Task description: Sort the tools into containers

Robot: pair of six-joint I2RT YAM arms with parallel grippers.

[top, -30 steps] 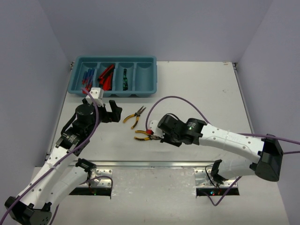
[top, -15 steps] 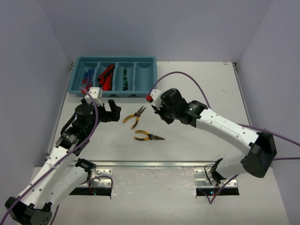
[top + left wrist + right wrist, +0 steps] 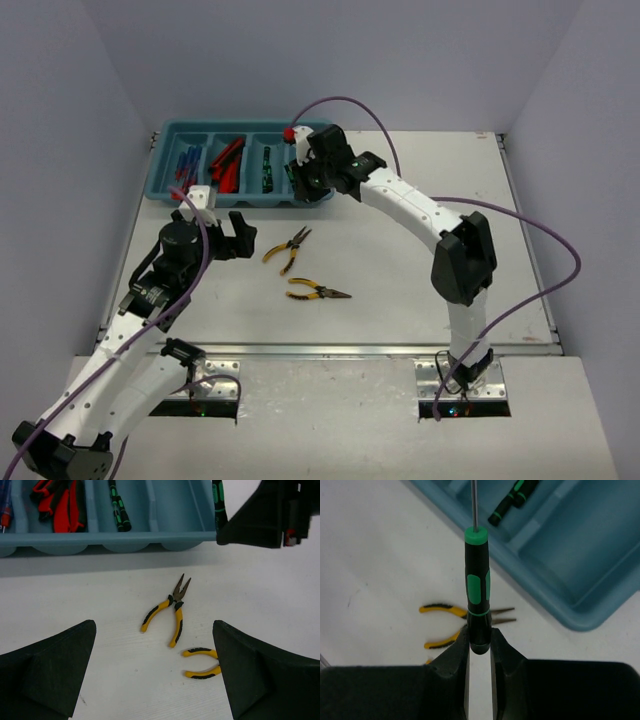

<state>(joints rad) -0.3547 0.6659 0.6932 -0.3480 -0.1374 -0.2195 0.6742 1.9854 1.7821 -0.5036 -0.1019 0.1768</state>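
My right gripper hangs over the right part of the teal tray, shut on the butt of a thin black-and-green precision screwdriver. Its shaft points toward the tray. In the wrist view the fingers clamp the handle end. Two yellow-handled pliers lie on the table, one near the tray and one closer to me. My left gripper stands open beside them, nothing between its fingers; both pliers show ahead of it.
The tray holds blue-and-red screwdrivers in the leftmost compartment, red-and-black knives in the second and two black-and-green screwdrivers in the third. A purple cable arcs over the right arm.
My right arm has swung from beside the nearer pliers up and back to the tray, carrying the screwdriver. The left arm and both pliers have stayed put.
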